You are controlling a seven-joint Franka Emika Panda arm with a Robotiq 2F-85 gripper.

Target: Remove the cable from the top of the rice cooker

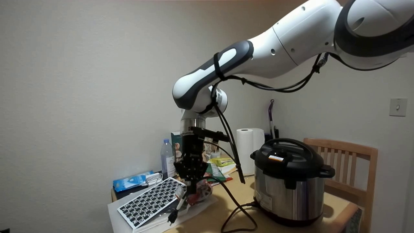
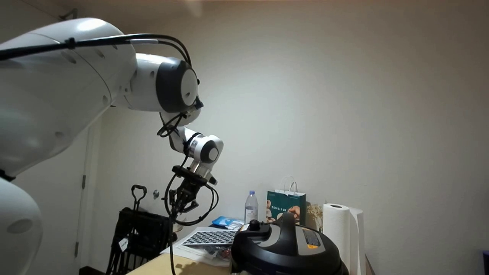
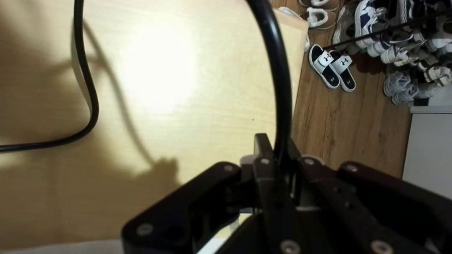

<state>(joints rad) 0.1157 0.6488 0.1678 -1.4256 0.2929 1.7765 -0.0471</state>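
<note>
The rice cooker (image 1: 292, 194), steel-bodied with a black lid, stands on the table in an exterior view. Its black lid (image 2: 267, 248) also shows in an exterior view; no cable lies on the lid. My gripper (image 1: 191, 189) is to the side of the cooker, above the table, shut on the black cable (image 1: 233, 198). The cable's plug (image 1: 173, 217) hangs just below the fingers. The rest sags to the table and runs to the cooker's base. In the wrist view the cable (image 3: 277, 77) comes up between the nearly closed fingers (image 3: 278, 150). The gripper (image 2: 175, 215) also shows, with the cable (image 2: 171, 248) hanging down.
A patterned board (image 1: 152, 202) lies on white sheets under the gripper. A bottle (image 1: 168, 158), snack packets (image 1: 215, 173) and a paper-towel roll (image 1: 245, 152) stand behind. A wooden chair (image 1: 349, 174) is beyond the cooker. Shoes (image 3: 332, 68) lie on the floor past the table edge.
</note>
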